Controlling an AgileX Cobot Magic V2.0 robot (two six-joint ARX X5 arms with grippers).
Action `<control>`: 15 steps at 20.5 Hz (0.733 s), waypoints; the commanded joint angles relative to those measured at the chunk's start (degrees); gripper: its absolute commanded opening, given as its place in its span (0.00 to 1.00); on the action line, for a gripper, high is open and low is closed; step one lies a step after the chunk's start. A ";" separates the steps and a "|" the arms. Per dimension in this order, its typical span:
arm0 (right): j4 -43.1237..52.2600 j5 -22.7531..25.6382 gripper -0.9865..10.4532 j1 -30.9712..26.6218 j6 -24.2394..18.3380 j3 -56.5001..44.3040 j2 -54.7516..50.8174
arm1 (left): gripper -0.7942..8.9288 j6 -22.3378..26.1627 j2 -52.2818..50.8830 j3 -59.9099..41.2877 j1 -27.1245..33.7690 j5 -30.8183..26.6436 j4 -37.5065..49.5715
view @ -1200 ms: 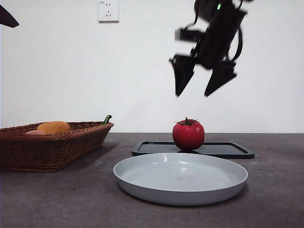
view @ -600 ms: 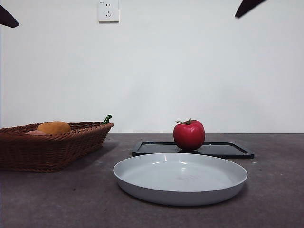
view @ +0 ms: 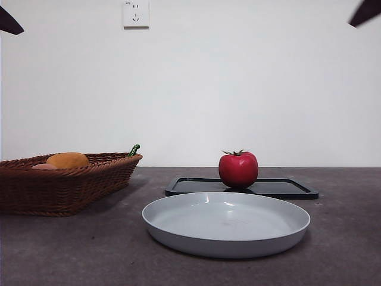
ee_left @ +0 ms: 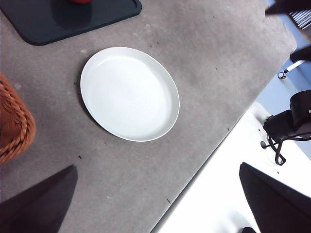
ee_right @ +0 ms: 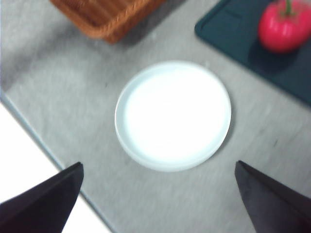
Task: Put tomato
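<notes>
Resting upright on the dark tray (view: 280, 188), the tomato (view: 238, 170) stands free, untouched by either arm. Just in front of the tray lies the white plate (view: 226, 223), bare. Beside the plate, well apart from the tray, stands the wicker basket (view: 65, 185), holding an orange-yellow fruit (view: 68, 159). Both the left gripper (ee_left: 160, 204) and the right gripper (ee_right: 158, 194) hang high above the surface (view: 345, 238), jaws spread wide, holding nothing.
</notes>
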 commanded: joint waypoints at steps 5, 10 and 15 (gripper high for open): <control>1.75 -0.15 0.51 0.59 2.08 -5.22 -3.72 | 0.62 0.83 0.35 1.11 -0.20 0.33 0.24; 2.36 -0.07 0.40 0.59 2.08 -5.22 -3.67 | 0.54 0.83 0.35 1.11 -0.20 0.33 0.15; 2.36 0.00 0.13 0.59 2.05 -5.22 -3.67 | 0.26 0.85 0.35 1.11 -0.20 0.33 -0.11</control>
